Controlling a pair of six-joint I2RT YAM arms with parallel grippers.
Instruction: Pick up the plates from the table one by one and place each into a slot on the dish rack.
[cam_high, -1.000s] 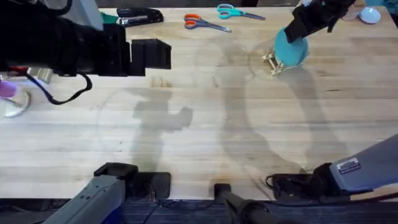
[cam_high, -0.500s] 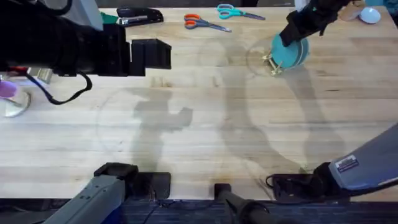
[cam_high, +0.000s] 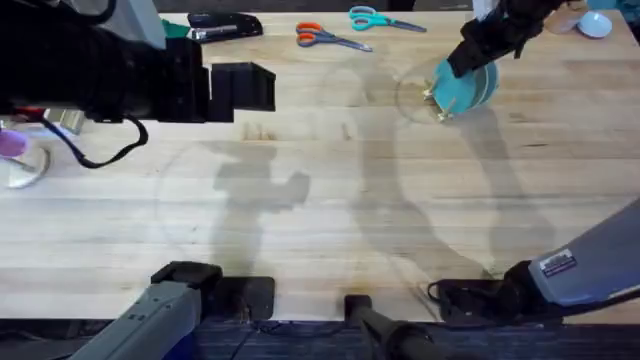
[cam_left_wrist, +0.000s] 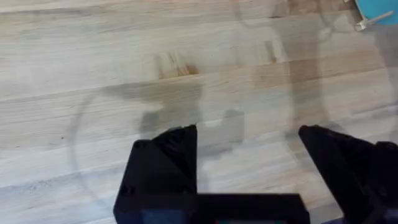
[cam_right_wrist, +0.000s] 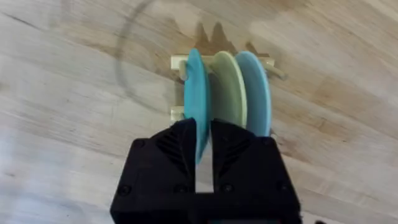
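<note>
The right arm is settling at the far right of the table (cam_high: 330, 200): over the last second the teal plate (cam_right_wrist: 196, 93) and the rack (cam_high: 437, 102) have stayed nearly in place. The right jaws (cam_right_wrist: 204, 149) are starting to open on the teal plate's rim, which is standing on edge in the rack (cam_right_wrist: 179, 64) directly beyond the jaws. Just beside it, on the far side from the rack's near end, the yellow plate (cam_right_wrist: 227, 84) and a light blue plate (cam_right_wrist: 255, 87) are standing upright in the next slots. By the look of it all three plates are now sitting in the rack, and only the rest of the release is remaining.

The left jaws (cam_left_wrist: 249, 162) are hanging apart over bare planks, holding nothing.

The table is pale wood with long grain and soft arm shadows. Along the far edge, scissors (cam_high: 330, 38), a second pair (cam_high: 375, 18) and a stapler (cam_high: 225, 25) are lying well apart from the rack.
</note>
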